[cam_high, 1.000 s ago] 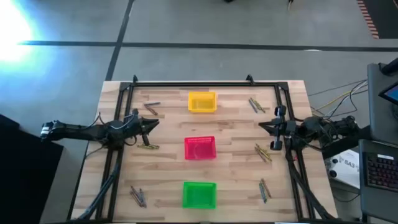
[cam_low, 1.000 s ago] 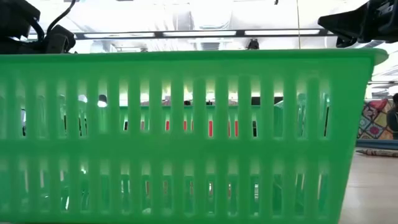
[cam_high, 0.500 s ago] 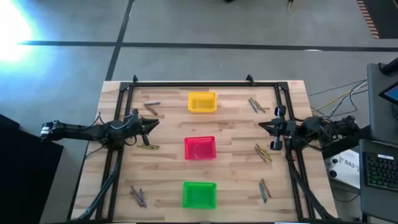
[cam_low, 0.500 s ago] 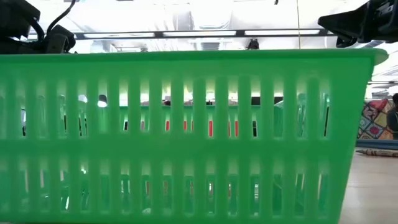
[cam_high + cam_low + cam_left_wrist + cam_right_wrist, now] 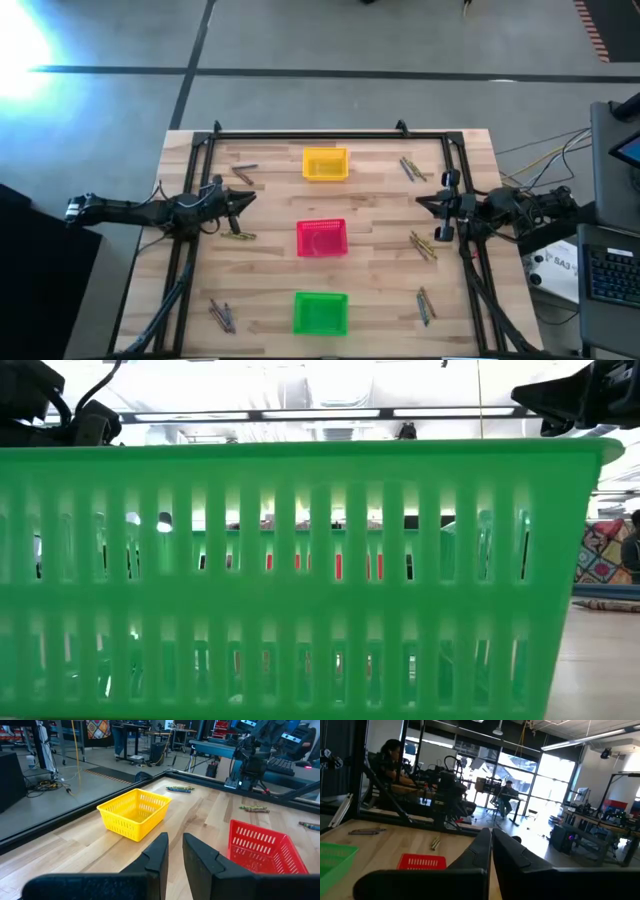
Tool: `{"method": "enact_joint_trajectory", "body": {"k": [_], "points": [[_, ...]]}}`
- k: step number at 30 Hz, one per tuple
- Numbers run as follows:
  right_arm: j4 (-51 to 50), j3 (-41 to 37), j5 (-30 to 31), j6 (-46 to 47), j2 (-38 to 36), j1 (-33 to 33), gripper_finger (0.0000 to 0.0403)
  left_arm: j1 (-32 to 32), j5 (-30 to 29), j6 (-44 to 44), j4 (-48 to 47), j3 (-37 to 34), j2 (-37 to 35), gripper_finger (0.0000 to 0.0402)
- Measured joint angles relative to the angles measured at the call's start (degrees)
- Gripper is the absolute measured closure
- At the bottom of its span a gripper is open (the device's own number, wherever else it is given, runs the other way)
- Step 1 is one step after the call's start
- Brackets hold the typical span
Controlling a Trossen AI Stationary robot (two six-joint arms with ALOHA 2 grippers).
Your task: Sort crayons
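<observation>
Crayons lie in small clusters along both sides of the wooden table: on the left at the far (image 5: 243,172), middle (image 5: 238,236) and near (image 5: 221,315) parts, and likewise on the right (image 5: 408,167) (image 5: 423,245) (image 5: 424,305). My left gripper (image 5: 250,198) hovers at the table's left side, pointing toward the middle. Its fingers (image 5: 161,851) stand a narrow gap apart with nothing between them. My right gripper (image 5: 420,200) hovers at the right side, pointing toward the middle, shut and empty (image 5: 491,845).
Down the table's middle stand a yellow basket (image 5: 325,164) at the far end, a red basket (image 5: 322,238) in the centre and a green basket (image 5: 320,312) near the front, which fills the low view (image 5: 300,580). A black frame (image 5: 330,133) borders the table. People sit beyond it (image 5: 392,757).
</observation>
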Motion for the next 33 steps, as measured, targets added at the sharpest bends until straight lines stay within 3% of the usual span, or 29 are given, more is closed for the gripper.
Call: {"method": "enact_joint_trajectory", "body": {"k": [21, 28, 33], "points": [[0.0, 0.0, 0.0, -0.1, 0.0, 0.0, 0.0394, 0.0, 0.0, 0.0, 0.0, 0.0, 0.0, 0.0361], [0.3, 0.0, 0.0, -10.1, 0.0, 0.0, 0.0394, 0.0, 0.0, 0.0, 0.0, 0.0, 0.0, 0.0361], [15.5, 0.1, 5.0, -1.3, 0.5, -0.2, 0.0394, 0.0, 0.0, 0.0, 0.0, 0.0, 0.0, 0.0361]]}}
